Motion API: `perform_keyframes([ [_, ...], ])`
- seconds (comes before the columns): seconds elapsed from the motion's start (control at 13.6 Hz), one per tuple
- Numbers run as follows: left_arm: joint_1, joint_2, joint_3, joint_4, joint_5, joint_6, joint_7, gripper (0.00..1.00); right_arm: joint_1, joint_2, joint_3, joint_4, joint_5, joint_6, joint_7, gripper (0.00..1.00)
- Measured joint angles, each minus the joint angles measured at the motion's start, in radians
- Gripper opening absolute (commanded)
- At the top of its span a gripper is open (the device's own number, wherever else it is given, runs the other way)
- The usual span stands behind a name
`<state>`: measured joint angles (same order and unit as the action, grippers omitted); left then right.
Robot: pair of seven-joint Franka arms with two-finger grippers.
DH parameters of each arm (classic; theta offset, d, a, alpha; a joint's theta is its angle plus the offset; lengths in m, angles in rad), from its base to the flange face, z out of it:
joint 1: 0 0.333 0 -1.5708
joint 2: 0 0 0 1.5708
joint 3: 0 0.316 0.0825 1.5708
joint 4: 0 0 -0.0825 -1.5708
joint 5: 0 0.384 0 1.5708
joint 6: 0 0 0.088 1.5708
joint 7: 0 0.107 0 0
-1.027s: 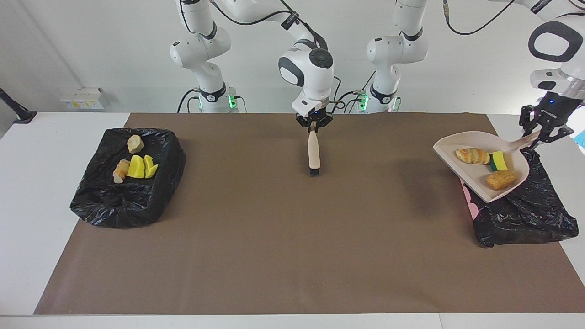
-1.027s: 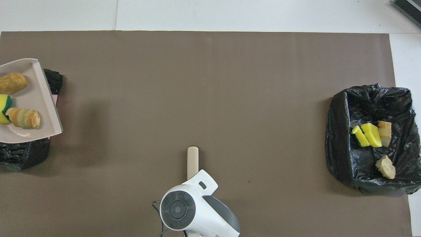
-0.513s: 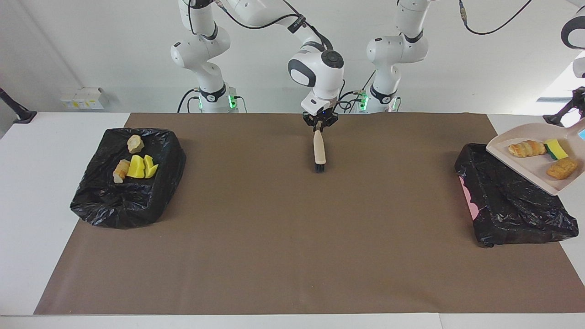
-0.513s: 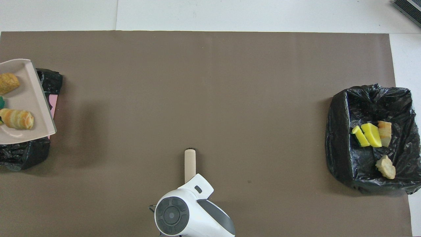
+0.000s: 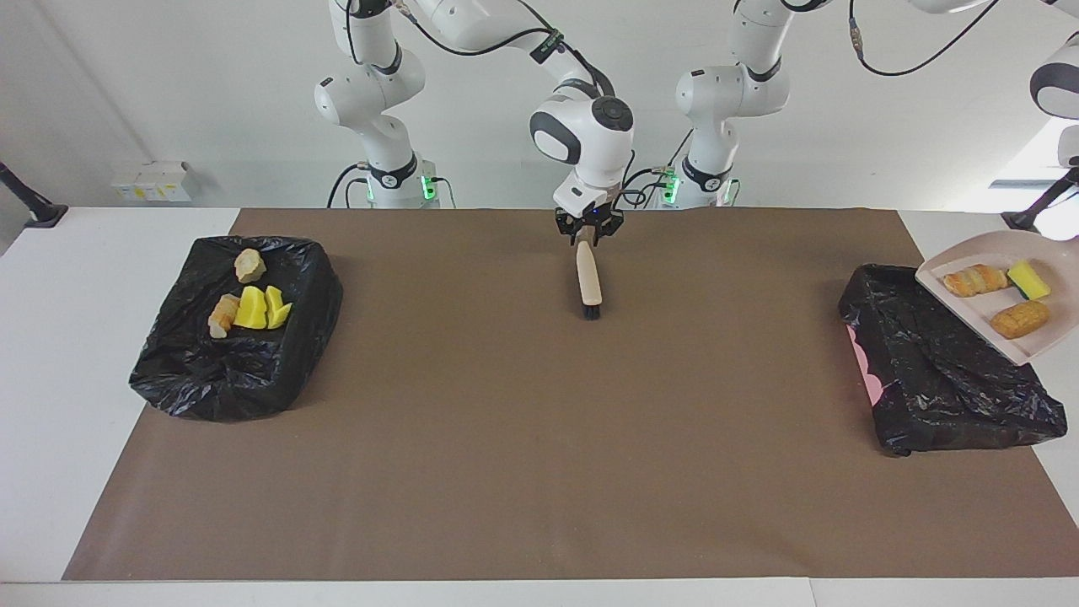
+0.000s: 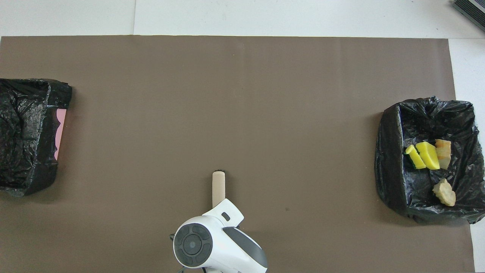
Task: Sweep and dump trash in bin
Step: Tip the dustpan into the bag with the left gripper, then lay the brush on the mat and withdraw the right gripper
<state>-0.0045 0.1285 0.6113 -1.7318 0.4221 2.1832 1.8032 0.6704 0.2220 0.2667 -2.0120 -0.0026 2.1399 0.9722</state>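
Note:
My right gripper is opening on the handle of the beige brush, also in the overhead view; its black bristles point down at the brown mat. The beige dustpan hangs in the air over the black-lined bin at the left arm's end. It carries three bits of trash: a striped bread roll, a green-faced yellow sponge and an orange bread chunk. Its handle and my left gripper are off the picture's edge.
A second black-lined bin at the right arm's end holds several bits: yellow sponges, a bread chunk and a pale lump. The left-end bin shows a pink edge. The brown mat covers the table.
The left arm carried the loaded dustpan up and toward its end of the table, out of the overhead view. The right gripper and brush shifted slightly.

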Motion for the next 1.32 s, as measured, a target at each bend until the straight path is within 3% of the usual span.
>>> perform_keyframes([
  [0.37, -0.002, 0.015, -0.004, 0.001, 0.150, 0.007, -0.019, 0.00, -0.070, -0.009, 0.000, 0.105, 0.000, -0.068, -0.009, 1.00],
  [0.51, -0.012, 0.015, -0.010, 0.004, 0.230, 0.007, -0.054, 0.00, -0.119, -0.025, -0.001, 0.162, 0.000, -0.149, -0.072, 1.00],
  [0.95, -0.045, 0.015, -0.032, 0.018, 0.397, 0.006, -0.126, 0.00, -0.310, -0.112, -0.004, 0.292, 0.000, -0.394, -0.404, 1.00],
  [1.32, -0.046, -0.023, -0.104, 0.052, 0.406, 0.001, -0.151, 0.00, -0.542, -0.163, -0.010, 0.382, 0.000, -0.521, -0.729, 1.00],
])
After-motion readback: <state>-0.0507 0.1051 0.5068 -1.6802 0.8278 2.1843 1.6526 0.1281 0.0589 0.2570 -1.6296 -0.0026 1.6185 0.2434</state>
